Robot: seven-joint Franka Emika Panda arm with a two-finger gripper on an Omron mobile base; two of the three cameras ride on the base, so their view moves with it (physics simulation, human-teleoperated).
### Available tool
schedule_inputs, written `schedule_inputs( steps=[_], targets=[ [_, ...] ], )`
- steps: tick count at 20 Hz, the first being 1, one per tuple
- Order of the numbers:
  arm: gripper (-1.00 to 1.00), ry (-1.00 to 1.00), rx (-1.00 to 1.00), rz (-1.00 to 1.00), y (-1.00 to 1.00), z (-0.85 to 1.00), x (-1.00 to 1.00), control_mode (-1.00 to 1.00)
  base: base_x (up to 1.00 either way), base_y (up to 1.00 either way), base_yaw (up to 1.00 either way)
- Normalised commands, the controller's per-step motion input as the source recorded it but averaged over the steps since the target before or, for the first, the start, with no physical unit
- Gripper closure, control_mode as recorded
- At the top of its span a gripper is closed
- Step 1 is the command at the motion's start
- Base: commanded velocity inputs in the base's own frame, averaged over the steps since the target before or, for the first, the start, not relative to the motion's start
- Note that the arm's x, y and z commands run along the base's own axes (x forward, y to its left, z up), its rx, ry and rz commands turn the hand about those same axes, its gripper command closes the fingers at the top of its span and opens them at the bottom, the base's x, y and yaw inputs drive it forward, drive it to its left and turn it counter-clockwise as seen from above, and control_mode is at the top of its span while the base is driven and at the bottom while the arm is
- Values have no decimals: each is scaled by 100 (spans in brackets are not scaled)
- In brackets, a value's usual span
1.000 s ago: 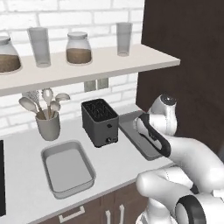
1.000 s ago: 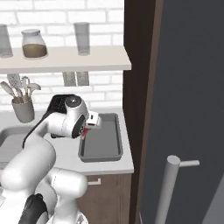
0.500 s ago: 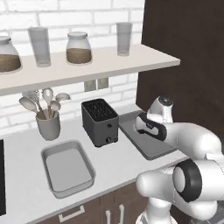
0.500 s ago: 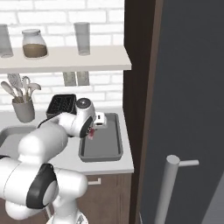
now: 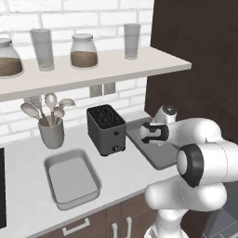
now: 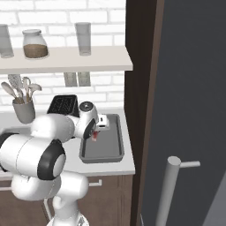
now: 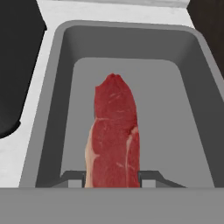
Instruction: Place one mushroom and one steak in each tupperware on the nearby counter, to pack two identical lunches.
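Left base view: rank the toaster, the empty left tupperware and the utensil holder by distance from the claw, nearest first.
From the claw, holding the steak:
1. Toaster, just left of it.
2. Empty tupperware, farther left, toward the counter's front.
3. Utensil holder, farthest left, by the wall.

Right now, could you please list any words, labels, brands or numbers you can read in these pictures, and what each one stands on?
None: no readable text on anything.
The jars, glasses, toaster, both tupperware trays and the steak in the claw carry no writing or labels.
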Motion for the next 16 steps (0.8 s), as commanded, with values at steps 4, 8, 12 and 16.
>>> schedule_inputs(
  steps=[4, 8, 12, 16],
  targets=[
    [100, 0, -1, 3, -3, -34, 10, -100, 0, 0, 0],
    [-100, 0, 0, 3, -13, -23, 8, -100, 0, 0, 0],
    [-100, -4, 0, 3, -7, -1, 4, -100, 0, 0, 0],
    [-100, -11, 0, 1, 0, 49, 0, -100, 0, 0, 0]
  ],
)
